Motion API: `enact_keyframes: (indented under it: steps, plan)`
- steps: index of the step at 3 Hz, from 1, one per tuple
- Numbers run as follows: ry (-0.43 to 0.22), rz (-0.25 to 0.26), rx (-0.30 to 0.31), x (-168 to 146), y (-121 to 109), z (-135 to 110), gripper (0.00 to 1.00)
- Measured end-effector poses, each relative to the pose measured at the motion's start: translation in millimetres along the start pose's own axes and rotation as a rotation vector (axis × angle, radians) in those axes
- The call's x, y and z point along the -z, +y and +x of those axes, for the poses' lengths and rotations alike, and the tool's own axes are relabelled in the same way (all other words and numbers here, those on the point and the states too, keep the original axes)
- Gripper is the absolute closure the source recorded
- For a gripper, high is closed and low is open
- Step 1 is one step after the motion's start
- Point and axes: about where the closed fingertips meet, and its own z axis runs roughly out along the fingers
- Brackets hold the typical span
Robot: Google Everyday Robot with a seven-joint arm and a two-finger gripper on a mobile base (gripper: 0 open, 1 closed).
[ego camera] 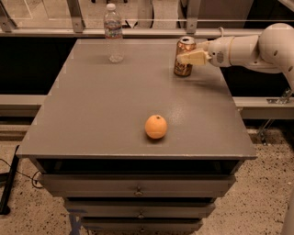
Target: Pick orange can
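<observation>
The orange can [183, 64], a slim copper-orange drink can with a silvery top, stands upright at the back right of the grey table [105, 119]. My gripper [192, 58] reaches in from the right on a white arm [257, 48] and is level with the can's upper half. It overlaps the can's right side. Whether it is touching the can cannot be told.
A clear plastic water bottle [113, 34] stands at the table's back left. A round orange fruit [155, 126] lies near the front middle. The table has drawers below [138, 188]. A railing [73, 13] runs behind it.
</observation>
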Motion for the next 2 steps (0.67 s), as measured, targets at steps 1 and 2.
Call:
enact_keyframes:
  steps: [1, 2]
  plan:
    - [-0.052, -0.028, 0.000, 4.8, 8.0, -10.8, 0.64]
    - [-0.112, -0.081, -0.012, 22.2, 25.4, -37.8, 0.88]
